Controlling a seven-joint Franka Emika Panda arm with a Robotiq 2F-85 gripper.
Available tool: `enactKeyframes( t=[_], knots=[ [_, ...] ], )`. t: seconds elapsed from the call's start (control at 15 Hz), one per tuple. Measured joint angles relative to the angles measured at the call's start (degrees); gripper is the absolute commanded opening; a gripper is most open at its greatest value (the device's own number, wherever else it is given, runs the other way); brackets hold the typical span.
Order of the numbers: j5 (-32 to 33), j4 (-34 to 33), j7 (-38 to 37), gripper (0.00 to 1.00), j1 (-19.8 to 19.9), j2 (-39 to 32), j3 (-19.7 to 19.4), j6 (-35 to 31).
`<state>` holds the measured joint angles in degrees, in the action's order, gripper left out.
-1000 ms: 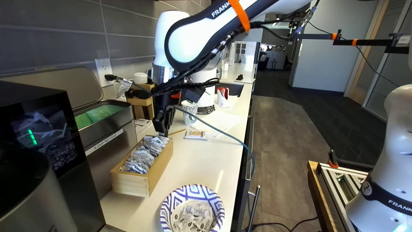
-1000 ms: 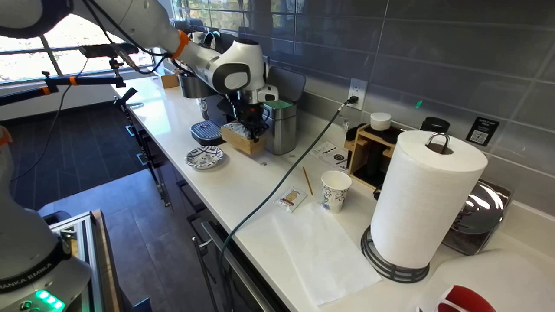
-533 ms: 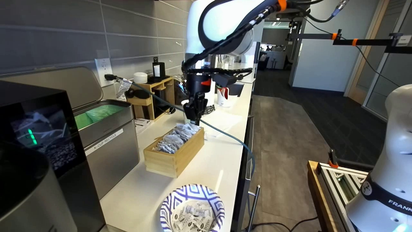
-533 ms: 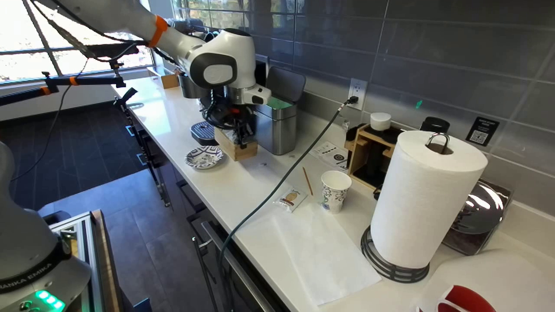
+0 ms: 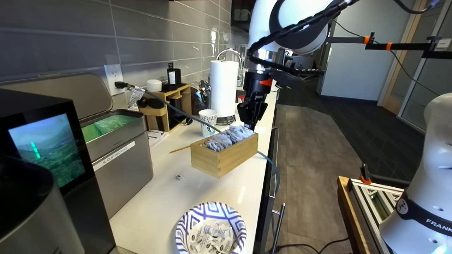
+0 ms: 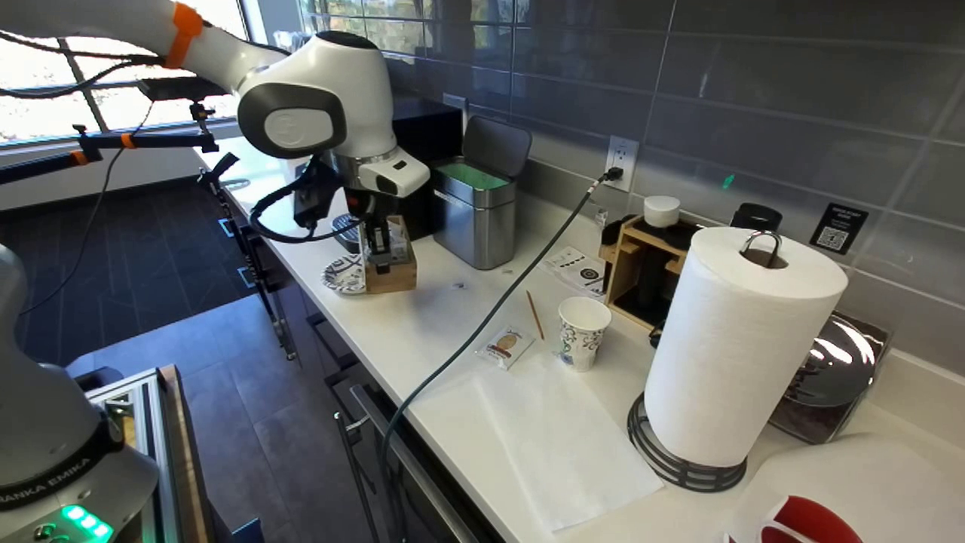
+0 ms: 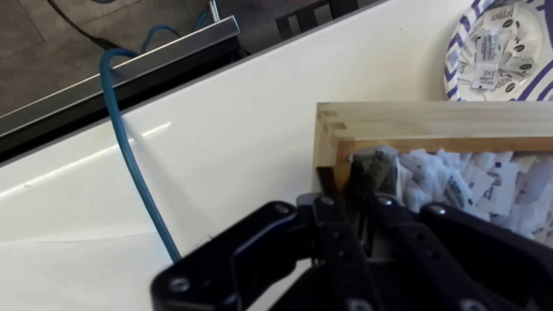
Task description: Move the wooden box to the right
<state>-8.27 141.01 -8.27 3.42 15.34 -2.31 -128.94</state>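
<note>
The wooden box (image 5: 240, 155) is pale tan and full of small white packets. It also shows in an exterior view (image 6: 393, 280) and in the wrist view (image 7: 432, 121). My gripper (image 5: 250, 125) is at one short end of the box. In the wrist view my gripper (image 7: 343, 179) is shut on that end wall, one finger outside it and one inside among the packets. The box appears held above the counter; the height is hard to judge. In an exterior view it partly covers the patterned plate (image 6: 343, 275).
The patterned plate with packets also shows in an exterior view (image 5: 183, 218). A steel bin (image 6: 479, 219) and a dark machine (image 5: 46, 137) stand beside. A cable (image 6: 490, 313) crosses the counter. A paper cup (image 6: 582, 332), snack packet (image 6: 507, 347) and paper towel roll (image 6: 735, 347) stand farther along.
My gripper has carried the box away from the bin toward the counter's front edge, turning it as it moved. The machine's screen has lit up with a picture.
</note>
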Motion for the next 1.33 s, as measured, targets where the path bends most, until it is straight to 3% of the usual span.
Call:
enactKeyframes(
  t=[0.07, 0.13, 0.47, 0.93, 1.33],
  knots=[
    [-0.1, 0.6, -0.2, 0.11, 0.0, 0.7, 0.0, 0.0],
    [-0.1, 0.8, -0.4, 0.03, 0.0, 1.0, 0.0, 0.0],
    [1.6, 0.9, -2.5, 0.03, 1.5, 1.0, -0.3, 0.0],
    [11.9, 3.7, -8.8, 0.03, 12.1, 8.0, -4.3, 0.0],
    [13.2, 6.9, -14.8, 0.03, 22.3, 15.4, -7.6, 0.7]
  ],
)
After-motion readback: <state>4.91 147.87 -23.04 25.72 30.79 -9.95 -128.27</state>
